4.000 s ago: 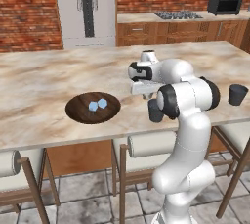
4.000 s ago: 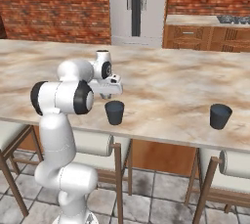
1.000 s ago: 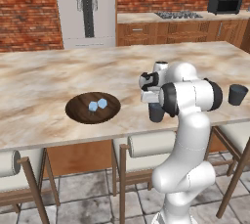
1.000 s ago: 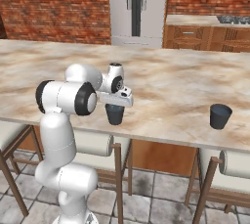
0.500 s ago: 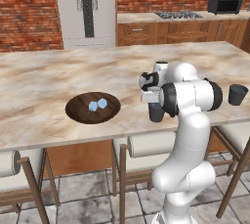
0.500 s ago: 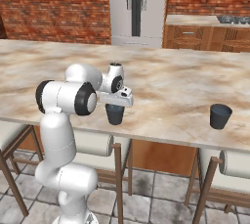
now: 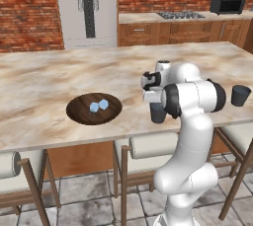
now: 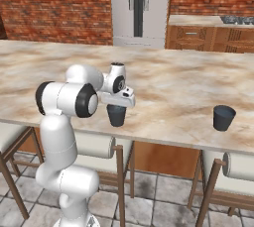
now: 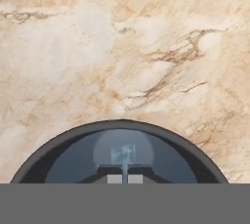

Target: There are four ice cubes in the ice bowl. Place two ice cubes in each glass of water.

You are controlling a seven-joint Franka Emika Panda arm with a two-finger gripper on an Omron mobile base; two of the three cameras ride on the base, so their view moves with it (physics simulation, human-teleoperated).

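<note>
Looking across the marble counter (image 7: 59,87), I take it as my landmark: it spans both base views, and everything of the task sits on it. My arm (image 7: 190,96) rises at its near edge and bends over it. Next in size is the ice bowl (image 7: 94,108), lying flat on the counter well to the left of the arm in the left base view, with two ice cubes (image 7: 99,105) resting in it side by side, touching or nearly so. One glass of water (image 8: 117,115) stands upright near the counter's front edge, directly beneath my gripper (image 8: 120,103). The other glass (image 8: 223,117) stands upright further along the same edge, well apart from the first. In the hand view I look straight down into the near glass (image 9: 119,152), whose dark rim curves against the marble, and a pale cube (image 9: 122,153) shows inside it at the centre, below the fingertips. My gripper's two fingers are pressed together with nothing between them, reaching down inside that glass's mouth
</note>
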